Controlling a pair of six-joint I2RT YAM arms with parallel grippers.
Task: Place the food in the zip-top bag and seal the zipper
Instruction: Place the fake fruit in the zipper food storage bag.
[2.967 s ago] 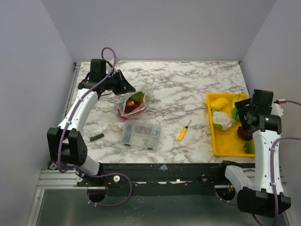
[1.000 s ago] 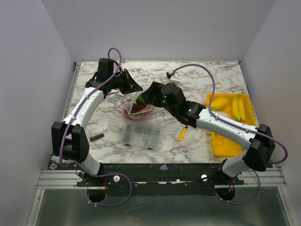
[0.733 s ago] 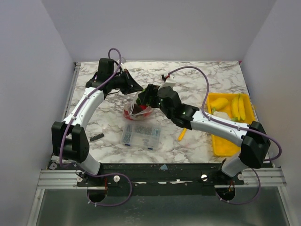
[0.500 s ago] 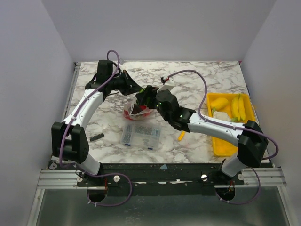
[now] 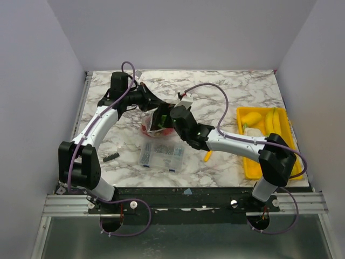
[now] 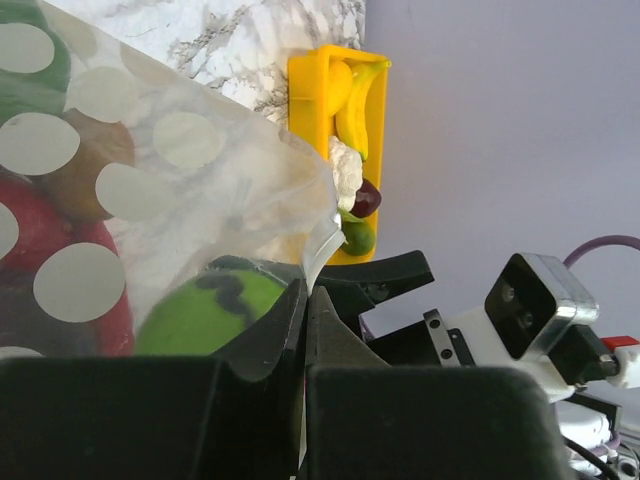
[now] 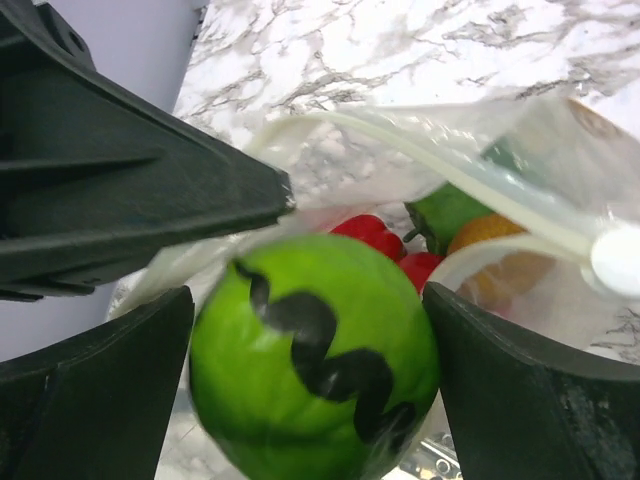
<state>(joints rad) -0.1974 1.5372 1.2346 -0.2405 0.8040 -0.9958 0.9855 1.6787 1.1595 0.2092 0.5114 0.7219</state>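
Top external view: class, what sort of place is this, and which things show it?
Probably a robot lab bench, not a kitchen: two arms mounted at a marble-patterned table, plain walls boxing it in, toy food in a yellow tray.

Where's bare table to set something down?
Far right, between the back wall and the yellow tray. A smaller patch left of the compartment box, around the small black part. Crowded at the zip-top bag, where the left gripper and right gripper meet.
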